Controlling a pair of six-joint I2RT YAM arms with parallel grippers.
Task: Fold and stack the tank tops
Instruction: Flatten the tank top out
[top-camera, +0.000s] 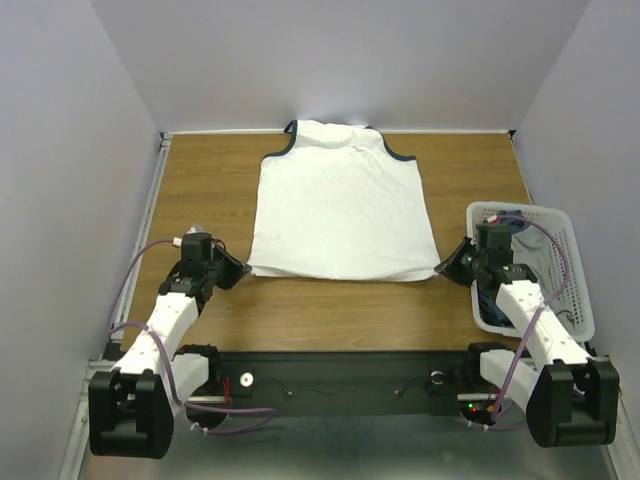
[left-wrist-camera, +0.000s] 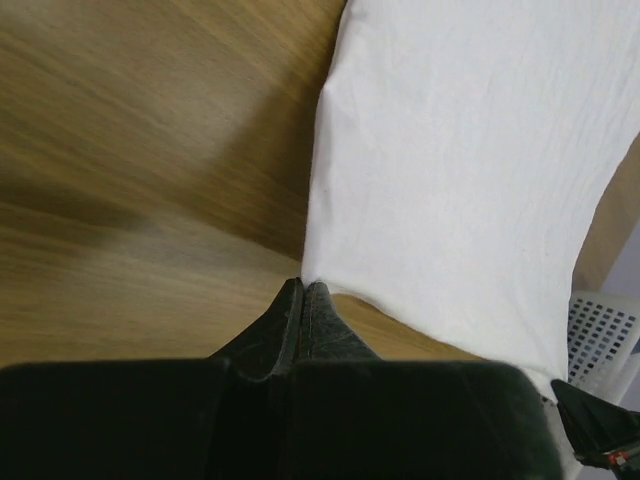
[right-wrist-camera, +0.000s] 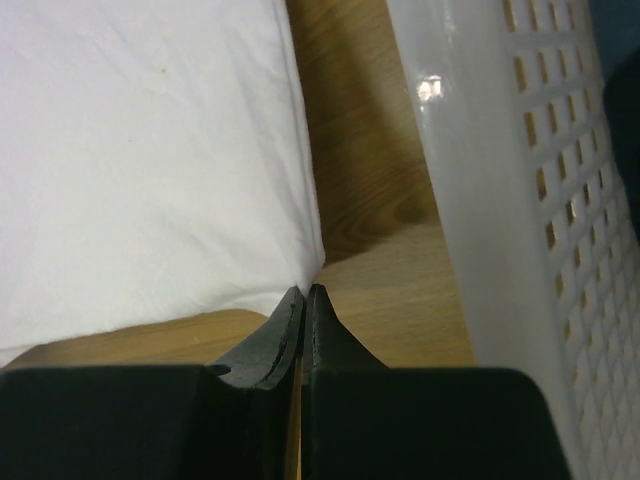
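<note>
White tank top (top-camera: 340, 200) lies flat mid-worktop (top-camera: 200, 180), neck at the far edge, hem toward the near edge, spread ready to fold. Left gripper (top-camera: 243, 268) sits at the near-left hem corner, right gripper (top-camera: 441, 270) at the near-right. Both have fingers pressed together at the corner tips; can't tell if cloth is caught. Symmetric placement suggests lifting the hem toward the neck. Basket (top-camera: 520, 207) sits by the right edge.
</note>
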